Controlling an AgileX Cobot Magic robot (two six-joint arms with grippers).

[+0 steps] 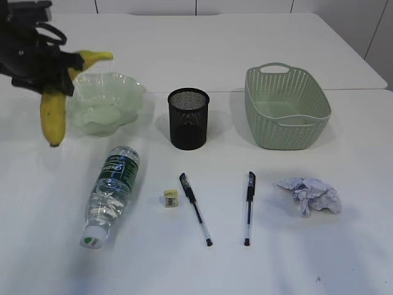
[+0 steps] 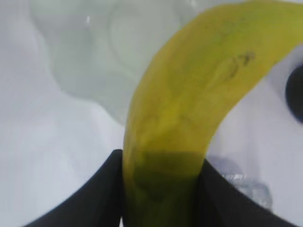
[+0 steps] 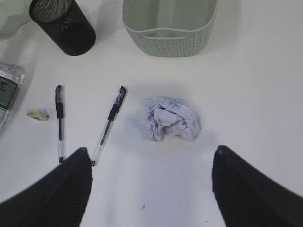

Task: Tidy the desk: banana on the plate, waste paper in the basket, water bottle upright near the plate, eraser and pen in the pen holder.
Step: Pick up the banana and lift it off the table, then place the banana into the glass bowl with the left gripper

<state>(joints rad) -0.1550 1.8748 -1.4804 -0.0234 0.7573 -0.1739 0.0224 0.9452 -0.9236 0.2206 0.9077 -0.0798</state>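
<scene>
My left gripper is shut on the yellow banana, which hangs in the air beside the left rim of the pale green plate. In the left wrist view the banana fills the gap between both jaws. The water bottle lies on its side. The eraser and two pens lie in front of the black pen holder. My right gripper is open above the desk, just short of the waste paper. The basket stands empty.
The white desk ends in a seam behind the basket, where a second tabletop begins. In the right wrist view the nearer pen lies left of the paper, close to my left finger.
</scene>
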